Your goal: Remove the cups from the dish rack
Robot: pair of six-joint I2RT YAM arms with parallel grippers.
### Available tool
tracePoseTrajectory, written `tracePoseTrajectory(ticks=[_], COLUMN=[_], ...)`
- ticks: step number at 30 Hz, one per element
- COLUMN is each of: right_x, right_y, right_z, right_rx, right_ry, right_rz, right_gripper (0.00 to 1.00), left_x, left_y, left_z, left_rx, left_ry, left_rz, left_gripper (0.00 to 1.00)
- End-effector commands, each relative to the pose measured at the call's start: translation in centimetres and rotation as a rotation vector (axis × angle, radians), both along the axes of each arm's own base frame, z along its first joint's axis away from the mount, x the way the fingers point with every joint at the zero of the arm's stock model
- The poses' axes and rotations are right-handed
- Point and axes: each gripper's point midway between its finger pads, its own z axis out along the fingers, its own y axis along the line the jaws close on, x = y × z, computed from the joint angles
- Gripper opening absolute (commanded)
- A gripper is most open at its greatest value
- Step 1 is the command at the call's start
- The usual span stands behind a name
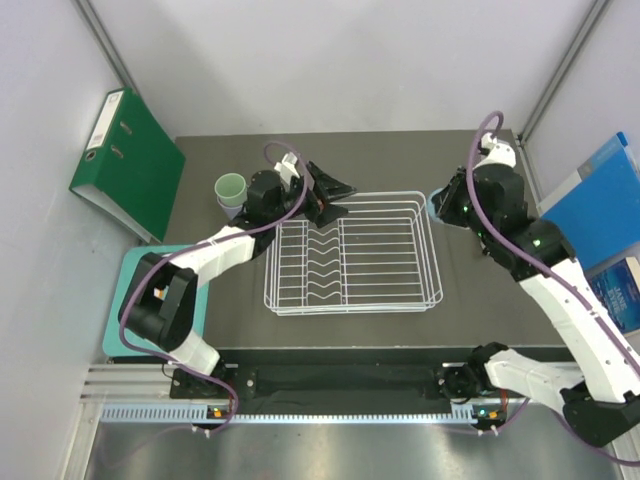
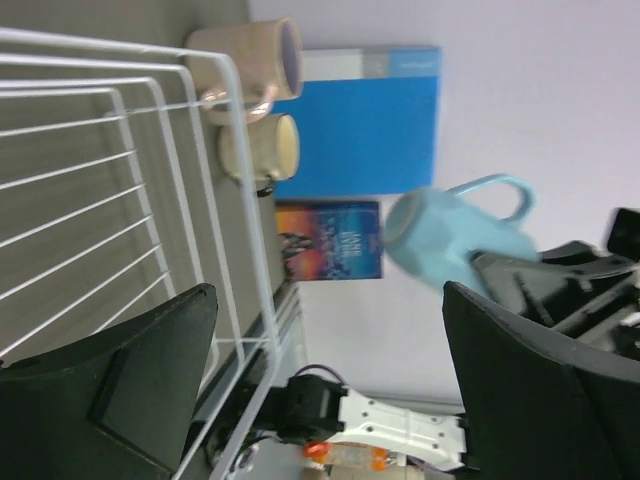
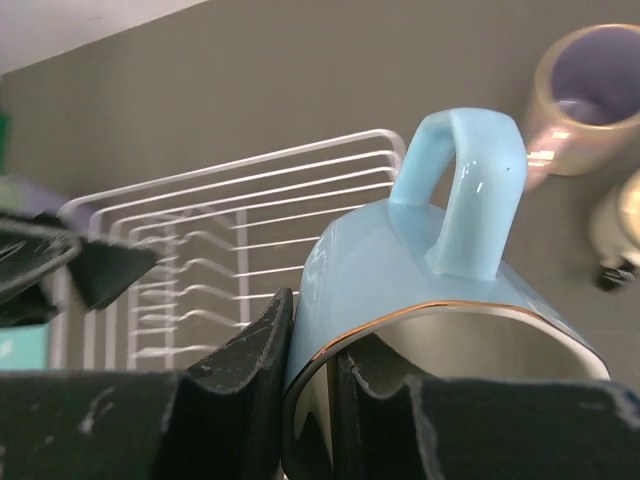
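- Right, the blue cup [image 3: 400, 270] is in the air, off the worktop [image 1: 240, 325], at the far right corner of the rack [image 1: 380, 255].
- The right fingers [image 3: 240, 390] are clamped on its rim, one inside the mouth and one outside. The cup hangs tilted, handle on top in the wrist view.
- The left fingers [image 2: 150, 380] are spread wide with nothing between them, hovering by the middle of the rack's far side.
- The pink cup [image 3: 585, 100] and cream cup [image 2: 262, 148] sit on the worktop just outside the rack's right side. The green cup [image 1: 231, 187] stands beyond its left side.
- No cup shows inside the rack, so this looks like the last one coming out.
- First risk: it's a thin rim pinch on glossy ware. A quick swing or a jolt could make the cup pivot in the grip or slip free.
- Second risk: the landing spot is crowded. Coming down too near the pink and cream cups could knock one over, and the handle sticks out enough to catch them.
- Third risk: carried low, the cup could clip the rack's wire wall and twist out.
- Fourth risk: let go while tilted, it may tip onto its side and roll.
- On the left, open fingers so near the wires could snag and drag the rack.
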Motion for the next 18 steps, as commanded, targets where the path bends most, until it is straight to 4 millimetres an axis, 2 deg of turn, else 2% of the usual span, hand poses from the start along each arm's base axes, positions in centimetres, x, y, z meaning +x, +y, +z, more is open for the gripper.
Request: tracePoseTrajectory(ticks=[1, 5, 6, 9, 14, 17, 18], right_x=[-0.4, -0.9, -1.0, -0.8, 0.6, 1.4, 2.0], right_y=[-5.8, -6.6, -6.7, -6.9, -6.4, -6.4, -6.6], right_z=[0.3, -3.0, -4.3, -6.3, -10.2, -12.2, -12.3], right_rx=[-0.193, -0.230, -0.239, -0.258, -0.249, -0.224, -0.199], right_ry=[0.025, 0.103, 0.132, 0.171, 0.239, 0.280, 0.278], right_rz=[-0.234, -0.281, -0.290, -0.303, -0.314, -0.315, -0.320], right_gripper=[0.00, 0.00, 0.00, 0.00, 0.00, 0.00, 0.00], left_x=[-0.1, -0.1, -0.3, -0.6, -1.9, -2.8, -3.0], left_y=[0.6, 1.0, 1.1, 1.4, 1.9, 2.5, 2.7], left_z=[0.0, -1.3, -1.9, -2.7, -5.1, -5.5, -4.9], left_rx=[0.109, 0.164, 0.188, 0.230, 0.306, 0.314, 0.317], left_ry=[-0.019, 0.009, 0.019, 0.035, 0.128, 0.126, 0.090], left_rz=[0.025, 0.032, 0.028, 0.021, -0.002, 0.015, 0.017], left_gripper=[0.99, 0.99, 0.99, 0.99, 0.99, 0.99, 0.99])
